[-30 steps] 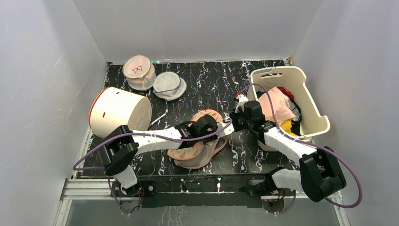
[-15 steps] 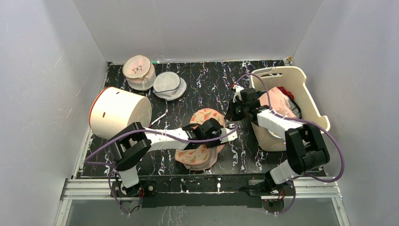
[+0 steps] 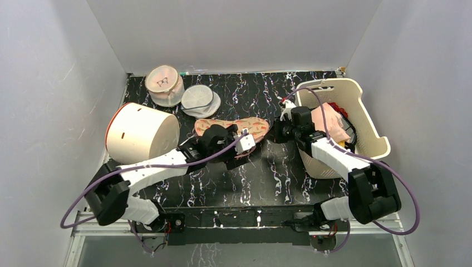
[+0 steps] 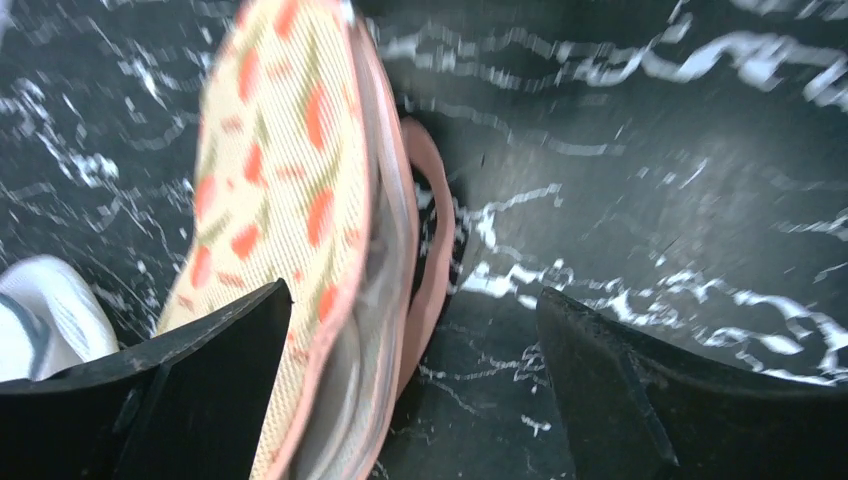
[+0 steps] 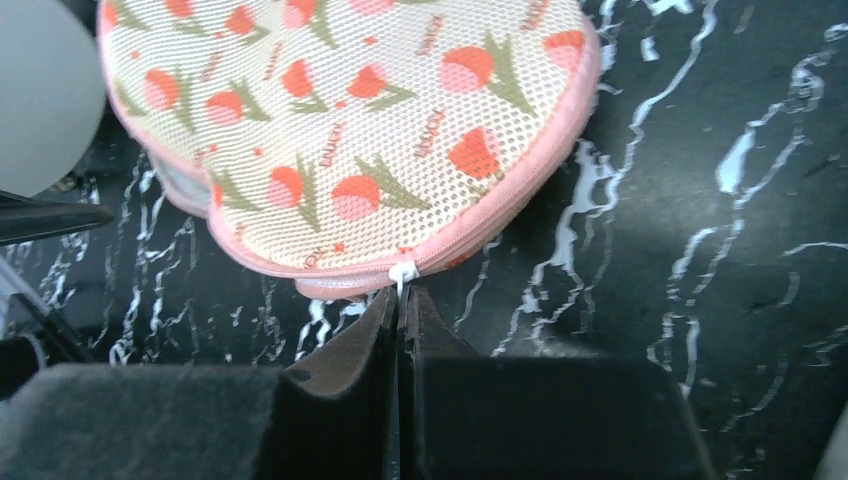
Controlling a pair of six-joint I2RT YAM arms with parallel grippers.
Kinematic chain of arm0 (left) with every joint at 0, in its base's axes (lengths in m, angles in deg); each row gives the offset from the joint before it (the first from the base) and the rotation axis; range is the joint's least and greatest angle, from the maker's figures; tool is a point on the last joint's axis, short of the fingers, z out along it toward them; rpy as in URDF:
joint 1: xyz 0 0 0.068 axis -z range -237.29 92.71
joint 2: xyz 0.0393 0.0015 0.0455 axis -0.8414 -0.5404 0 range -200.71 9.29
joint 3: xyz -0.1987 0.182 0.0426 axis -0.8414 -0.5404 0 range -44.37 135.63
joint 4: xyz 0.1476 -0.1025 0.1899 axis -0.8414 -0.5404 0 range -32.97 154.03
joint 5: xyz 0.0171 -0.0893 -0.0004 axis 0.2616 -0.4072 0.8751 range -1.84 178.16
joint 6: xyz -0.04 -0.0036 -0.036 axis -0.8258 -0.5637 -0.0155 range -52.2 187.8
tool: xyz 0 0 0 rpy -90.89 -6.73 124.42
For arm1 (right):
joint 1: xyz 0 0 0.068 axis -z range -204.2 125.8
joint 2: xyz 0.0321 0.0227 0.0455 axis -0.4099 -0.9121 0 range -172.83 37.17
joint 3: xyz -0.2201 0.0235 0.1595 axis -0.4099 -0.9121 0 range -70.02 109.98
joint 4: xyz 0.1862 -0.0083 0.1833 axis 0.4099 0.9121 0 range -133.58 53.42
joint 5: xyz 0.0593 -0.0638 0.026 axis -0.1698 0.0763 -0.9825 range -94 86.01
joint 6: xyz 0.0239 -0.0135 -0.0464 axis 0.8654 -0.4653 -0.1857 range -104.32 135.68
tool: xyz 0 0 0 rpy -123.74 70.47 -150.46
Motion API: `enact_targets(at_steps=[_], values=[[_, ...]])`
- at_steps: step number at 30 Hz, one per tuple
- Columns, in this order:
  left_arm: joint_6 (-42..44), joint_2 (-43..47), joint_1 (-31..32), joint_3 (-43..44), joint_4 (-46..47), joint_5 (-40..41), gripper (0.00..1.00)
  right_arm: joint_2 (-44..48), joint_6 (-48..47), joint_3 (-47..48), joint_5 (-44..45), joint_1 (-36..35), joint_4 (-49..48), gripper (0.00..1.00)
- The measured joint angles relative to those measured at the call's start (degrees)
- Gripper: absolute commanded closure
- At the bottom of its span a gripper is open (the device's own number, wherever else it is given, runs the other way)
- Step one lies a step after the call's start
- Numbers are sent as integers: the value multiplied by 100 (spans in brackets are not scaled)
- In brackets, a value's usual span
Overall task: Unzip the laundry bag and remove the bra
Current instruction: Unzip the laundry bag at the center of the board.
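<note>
left gripper (image 3: 246, 143): jaws just sprang wide and let the bag go; it hovers at the bag's near edge, well left of the basket (image 3: 328, 84).
laundry bag (image 3: 231, 127): lies across the table, just left of the basket, further back than a second ago.
right gripper (image 5: 402, 298): clenched on the zip pull (image 5: 403, 272), at the bag end nearest the basket.
bra: none outside; probably still inside.
task: unzip unfinished; left arm needs a fresh anchor hold.

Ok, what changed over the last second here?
The laundry bag moved from nearer the arms' bases toward the back and now lies flatter. The left end effector opened and let it go. The right end effector stayed shut on the zip pull, shifting only slightly. The basket, white drum, pink pouch and white pouch did not move.
</note>
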Motion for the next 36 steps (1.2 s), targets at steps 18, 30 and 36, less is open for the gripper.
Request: enact_targets(at_steps=[18, 30, 36], values=[[-702, -931, 85, 481, 153, -192, 30, 627, 557, -468, -20, -1058, 61, 100], [-664, -916, 85, 501, 485, -111, 30, 975, 551, -592, -39, -1062, 260, 100], [-597, -1003, 87, 503, 542, -146, 60, 994, 549, -603, -39, -1073, 260, 100]])
